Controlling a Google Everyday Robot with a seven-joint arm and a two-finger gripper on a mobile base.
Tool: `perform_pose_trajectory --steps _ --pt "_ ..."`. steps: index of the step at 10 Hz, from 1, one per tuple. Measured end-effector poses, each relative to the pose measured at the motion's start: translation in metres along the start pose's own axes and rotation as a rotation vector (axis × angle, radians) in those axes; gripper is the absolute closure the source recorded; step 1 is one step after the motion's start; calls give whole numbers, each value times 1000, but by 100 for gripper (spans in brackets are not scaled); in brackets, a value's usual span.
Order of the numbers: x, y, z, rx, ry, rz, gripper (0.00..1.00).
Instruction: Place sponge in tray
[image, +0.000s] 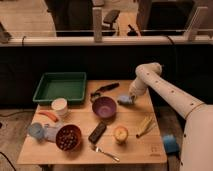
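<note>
The light-blue sponge (123, 99) is held in my gripper above the wooden table (135, 150), just right of the purple bowl (105, 107). My gripper (131, 97) is closed on the sponge's right end, with the white arm reaching in from the right. The green tray (60, 86) sits at the table's back left corner, with nothing in it, well apart from the sponge and gripper.
A black-handled tool (105, 89) lies between tray and sponge. A white cup (59, 106), a carrot (48, 115), a light-blue cup (36, 131), a red bowl (68, 137), a dark bar (97, 131), a round fruit (120, 134), a banana (145, 126) and a fork (105, 153) fill the front.
</note>
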Motion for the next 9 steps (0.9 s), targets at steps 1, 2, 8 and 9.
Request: perform_pose_trajectory --steps 1,2,8,9 --pt "0 -2 -1 6 5 -4 96" --pt "0 -9 -12 16 18 -21 96" --pt "0 -47 -56 35 56 -115 96" --pt "0 -55 -60 37 57 -135 96"
